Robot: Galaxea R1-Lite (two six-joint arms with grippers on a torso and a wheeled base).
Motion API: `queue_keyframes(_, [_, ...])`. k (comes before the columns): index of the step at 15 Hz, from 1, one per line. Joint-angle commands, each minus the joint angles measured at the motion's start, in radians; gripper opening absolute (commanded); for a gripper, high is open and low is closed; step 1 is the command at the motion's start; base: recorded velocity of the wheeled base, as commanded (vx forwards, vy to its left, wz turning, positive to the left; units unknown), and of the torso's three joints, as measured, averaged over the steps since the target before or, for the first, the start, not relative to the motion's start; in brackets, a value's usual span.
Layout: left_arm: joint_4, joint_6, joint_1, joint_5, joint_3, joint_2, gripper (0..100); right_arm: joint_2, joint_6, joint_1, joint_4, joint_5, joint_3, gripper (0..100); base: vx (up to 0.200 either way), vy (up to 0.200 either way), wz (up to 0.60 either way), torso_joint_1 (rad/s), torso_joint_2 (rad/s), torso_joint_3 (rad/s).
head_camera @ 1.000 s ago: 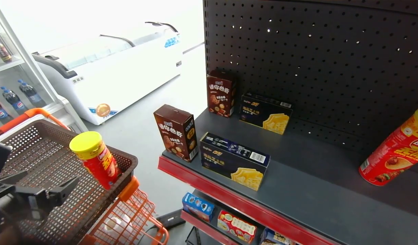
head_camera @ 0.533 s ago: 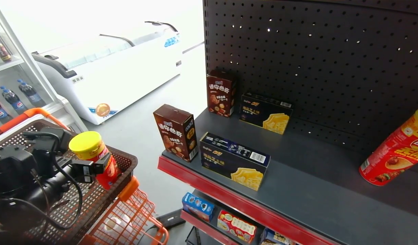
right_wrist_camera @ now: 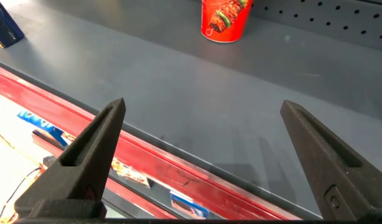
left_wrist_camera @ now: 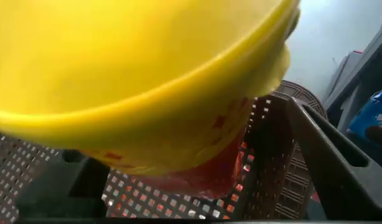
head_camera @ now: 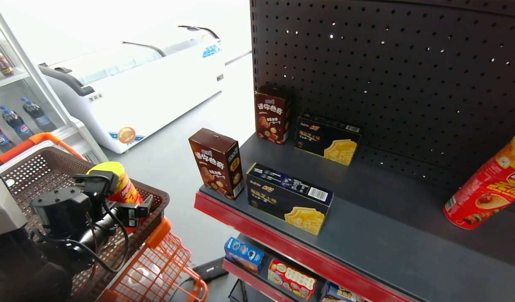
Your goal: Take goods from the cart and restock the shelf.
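While the left end effector (head_camera: 118, 196) brackets the yellow-lidded can (head_camera: 125, 189) standing in the cart (head_camera: 160, 198) corner — clamped or not cannot be told — a firm mid-body squeeze and a straight lift should clear the rim.

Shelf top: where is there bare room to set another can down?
The wide bare stretch of shelf between the front navy box and the leaning red can is free. The left end, around the brown boxes, is crowded.

Chip can (head_camera: 124, 191) is red, yellow-lidded; cart basket (head_camera: 39, 167) is perforated brown.
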Motion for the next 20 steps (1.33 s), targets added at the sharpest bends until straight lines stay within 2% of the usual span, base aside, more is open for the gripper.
queue_keyframes(1, [-0.029,-0.001,0.001,-0.001,-0.006,0.042,100,0.001,0.000,0.000,0.000,0.000,0.000,100,0.000,0.000,0.00,0.000,0.00,0.000])
queue_keyframes(5, [-0.061,0.001,0.009,-0.001,-0.015,0.071,100,0.001,0.000,0.000,0.000,0.000,0.000,100,0.000,0.000,0.00,0.000,0.00,0.000])
queue_keyframes(8, [-0.057,-0.004,0.035,0.001,-0.029,0.086,100,0.001,0.000,0.000,0.001,0.000,0.000,100,0.000,0.000,0.00,0.000,0.00,0.000])
queue_keyframes(9, [-0.050,-0.004,0.035,0.001,-0.038,0.085,0,0.001,0.000,0.000,0.000,0.000,0.000,100,0.000,0.000,0.00,0.000,0.00,0.000])
queue_keyframes(14, [-0.064,-0.001,0.032,0.001,-0.072,0.077,0,0.001,0.000,0.000,0.000,0.000,0.000,100,0.000,0.000,0.00,0.000,0.00,0.000])
queue_keyframes(17, [-0.069,-0.004,0.037,-0.001,-0.104,0.000,0,0.001,0.000,0.000,0.000,0.000,0.000,100,0.000,0.000,0.00,0.000,0.00,0.000])
queue_keyframes(18, [-0.054,-0.002,0.033,-0.002,-0.151,-0.060,0,0.001,0.000,0.000,0.000,0.000,0.000,100,0.000,0.000,0.00,0.000,0.00,0.000])
queue_keyframes(20, [0.026,0.002,0.024,-0.004,-0.180,-0.139,0,0.001,0.000,0.000,0.001,0.000,0.000,100,0.000,0.000,0.00,0.000,0.00,0.000])
